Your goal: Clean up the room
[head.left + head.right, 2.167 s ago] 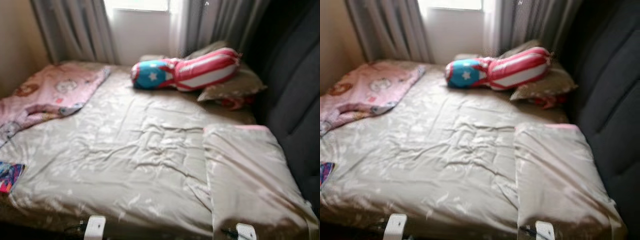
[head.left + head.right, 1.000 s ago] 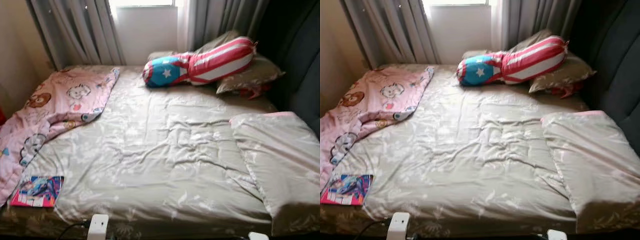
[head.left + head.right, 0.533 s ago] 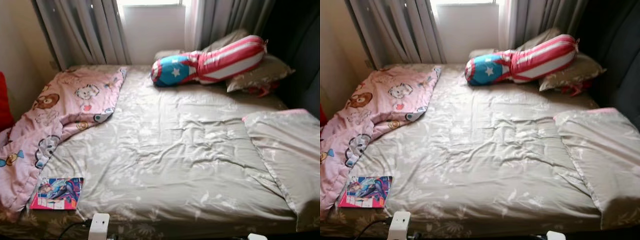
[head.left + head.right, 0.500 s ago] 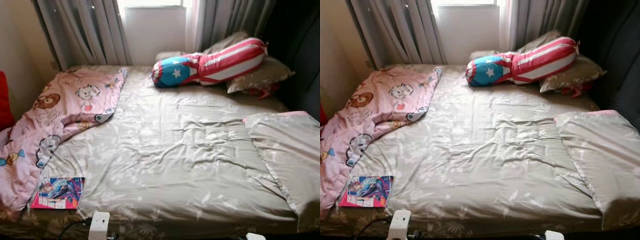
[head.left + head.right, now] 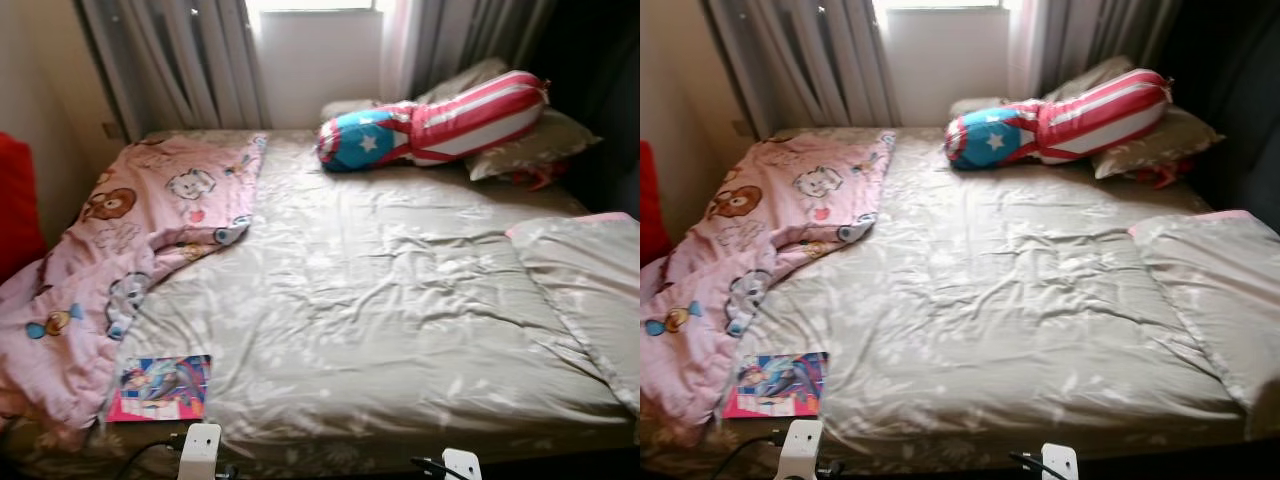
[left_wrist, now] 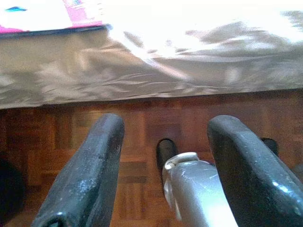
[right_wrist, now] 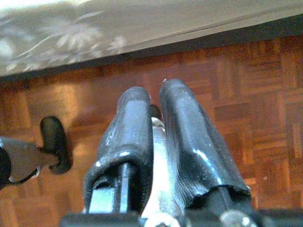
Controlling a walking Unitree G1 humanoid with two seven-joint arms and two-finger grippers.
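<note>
At the far left a red object is cut off by the frame edge, so its kind cannot be told. Beside it a pink cartoon-print blanket lies rumpled along the left side of the bed, spilling over that edge. Near the foot of the bed, just beside the blanket's lower end, a colourful magazine lies flat on the beige sheet; its cover art is too small to read. At the head, under grey curtains, a star-and-stripe bolster leans on beige pillows, with something red half hidden under them. On the right a beige folded cover runs out of frame.

The left gripper hangs low over the parquet floor by the bed edge, its fingers spread wide and holding nothing. The right gripper hangs over the same floor, fingers pressed close together, empty.
</note>
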